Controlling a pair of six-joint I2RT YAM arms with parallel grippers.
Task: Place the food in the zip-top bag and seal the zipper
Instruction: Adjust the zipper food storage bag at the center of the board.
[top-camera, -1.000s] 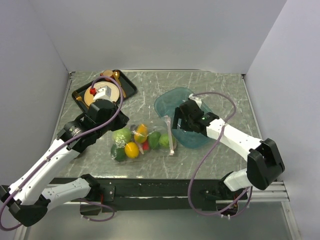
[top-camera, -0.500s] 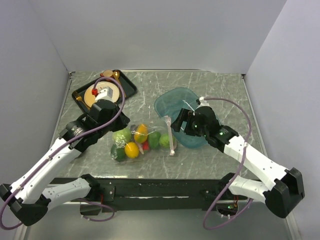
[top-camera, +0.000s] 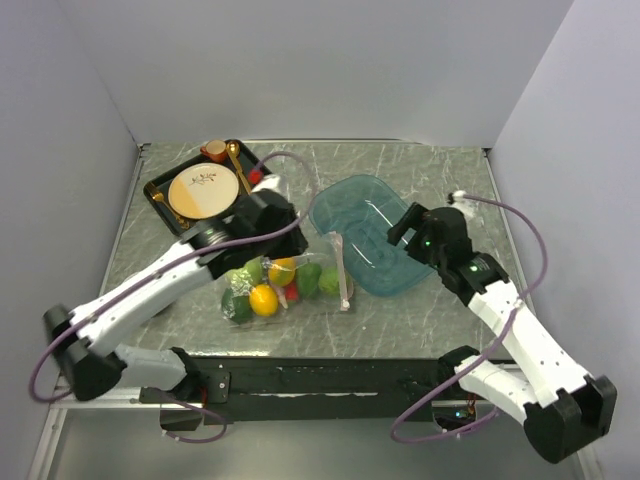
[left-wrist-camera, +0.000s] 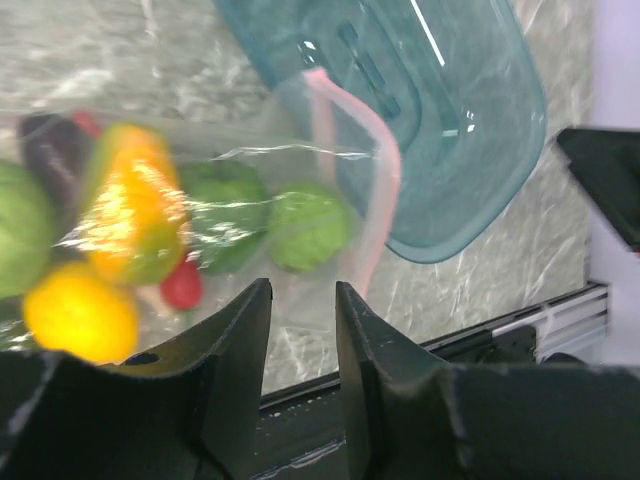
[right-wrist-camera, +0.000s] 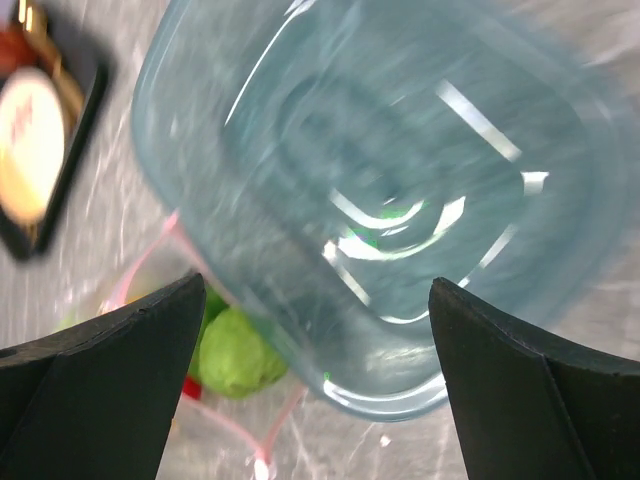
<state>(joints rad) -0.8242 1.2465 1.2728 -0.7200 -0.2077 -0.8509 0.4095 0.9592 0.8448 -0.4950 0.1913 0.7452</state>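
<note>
I see the food (top-camera: 264, 299) in the zip-top bag (top-camera: 300, 262) on the worktop (top-camera: 430, 170), unsealed-looking zipper (top-camera: 341, 272) at its 3 o'clock edge against the tub (top-camera: 365, 215); left pincer (left-wrist-camera: 303, 290) and right pincer (right-wrist-camera: 316, 285) are released and empty, so I'd pinch one zipper end and slide along.

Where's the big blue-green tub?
In the top view the tub sits right of the middle of the table, beside the pink strip of the clear bag.

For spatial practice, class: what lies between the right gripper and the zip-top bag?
The teal tub sits between the right gripper and the zip-top bag; the top view shows it.
</note>
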